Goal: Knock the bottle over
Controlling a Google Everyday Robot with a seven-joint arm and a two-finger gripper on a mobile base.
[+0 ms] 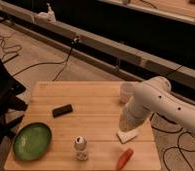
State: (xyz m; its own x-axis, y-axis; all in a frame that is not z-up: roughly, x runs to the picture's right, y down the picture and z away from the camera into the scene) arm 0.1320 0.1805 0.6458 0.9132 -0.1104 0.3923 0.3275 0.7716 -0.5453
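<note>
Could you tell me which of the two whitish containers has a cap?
The bottle near the front edge, with a grey cap. The cup at the back, beside the arm, is plain and capless. The gripper is over the white block.
</note>
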